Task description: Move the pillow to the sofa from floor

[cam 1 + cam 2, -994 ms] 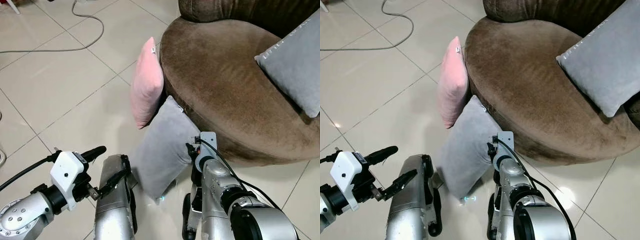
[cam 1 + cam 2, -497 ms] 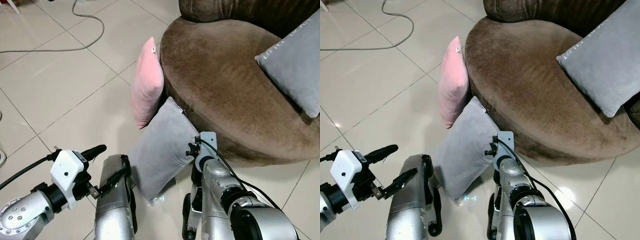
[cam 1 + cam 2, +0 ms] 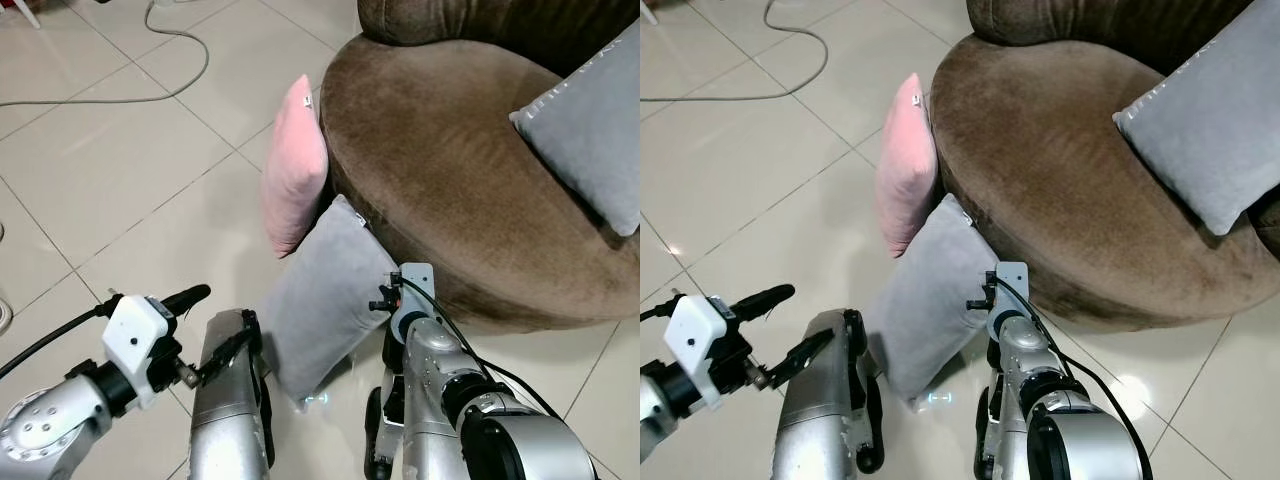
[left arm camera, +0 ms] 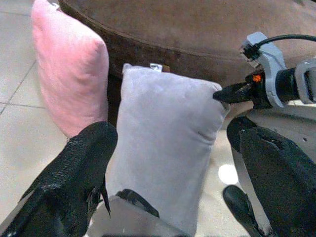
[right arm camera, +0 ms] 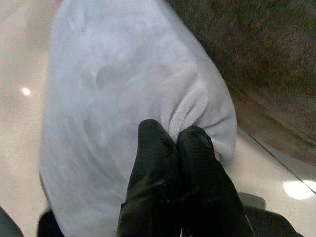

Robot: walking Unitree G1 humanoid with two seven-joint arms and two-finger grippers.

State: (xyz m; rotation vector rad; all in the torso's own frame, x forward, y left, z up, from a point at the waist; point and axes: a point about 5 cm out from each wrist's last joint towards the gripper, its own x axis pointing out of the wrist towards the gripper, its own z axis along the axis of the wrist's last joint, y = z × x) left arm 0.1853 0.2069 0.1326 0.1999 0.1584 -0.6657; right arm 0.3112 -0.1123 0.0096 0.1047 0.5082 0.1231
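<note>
Your right gripper [image 5: 173,140] is pinched closed on a fold of the grey pillow [image 3: 325,300], at its edge nearest the sofa [image 3: 450,170], so the cloth bunches between the fingers. The pillow stands tilted on the floor [image 3: 120,170], leaning against the sofa's front edge, beside a pink pillow [image 3: 293,165]. Your left gripper [image 3: 205,325] waits open, near the pillow's other side, probably to support the lift

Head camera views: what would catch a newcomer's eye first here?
The right hand, shut on an edge of the grey floor pillow, which leans against the front of the round brown sofa. Beside it a pink pillow stands on edge against the sofa. The left hand waits open nearby.
</note>
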